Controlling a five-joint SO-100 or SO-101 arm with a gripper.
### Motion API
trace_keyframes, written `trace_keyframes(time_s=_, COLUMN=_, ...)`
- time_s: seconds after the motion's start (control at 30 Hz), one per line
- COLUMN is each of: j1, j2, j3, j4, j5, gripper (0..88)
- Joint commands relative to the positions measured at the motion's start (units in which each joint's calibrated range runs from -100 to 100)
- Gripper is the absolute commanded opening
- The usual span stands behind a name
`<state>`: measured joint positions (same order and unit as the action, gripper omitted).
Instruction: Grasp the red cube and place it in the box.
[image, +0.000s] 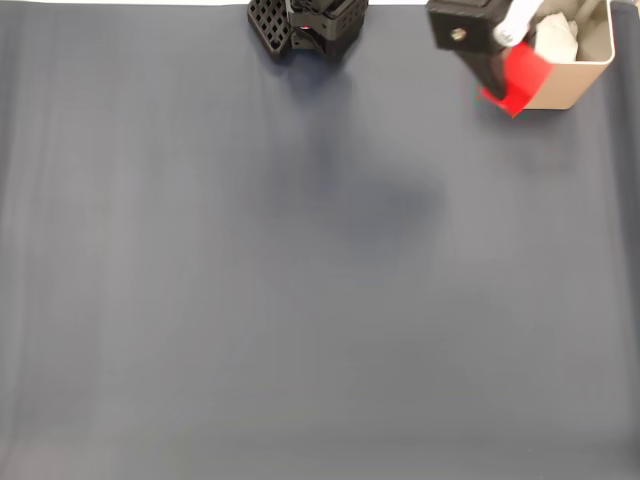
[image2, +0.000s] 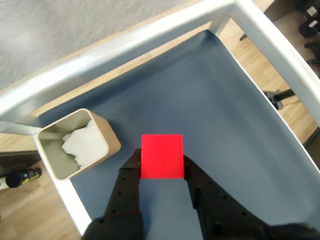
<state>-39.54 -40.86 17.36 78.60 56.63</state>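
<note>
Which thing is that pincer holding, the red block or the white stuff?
The red cube, pinched between the pincer's two black fingers above the mat. The white crumpled stuff lies inside the beige box.

arm (image: 470, 40): black, one screw, white part | base (image: 305, 25): black lattice | end effector (image2: 161, 172): black fingers

red cube (image2: 161, 156): plain matt faces, smooth, plastic-looking
box (image2: 111, 140): thin beige walls, smooth, faint sheen; pale grey inside
white wad in box (image2: 84, 144): crumpled, paper or tissue
gripper (image2: 161, 167): black, matt plastic
table mat (image: 300, 300): dark grey-blue, matt, cloth-like
floor (image2: 300, 35): wood boards
</note>
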Motion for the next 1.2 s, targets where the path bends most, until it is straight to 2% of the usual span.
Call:
trace_keyframes(time_s=0.0, j1=-3.7, j2=0.8, j3=-3.5, j4=0.1, j5=0.3, gripper=0.2)
trace_keyframes(time_s=0.3, j1=-10.5, j2=3.6, j3=-4.7, j4=0.4, j5=0.2, gripper=0.2)
trace_keyframes(time_s=1.17, j1=-22.7, j2=10.7, j3=-9.1, j4=0.4, j5=-0.3, gripper=0.2)
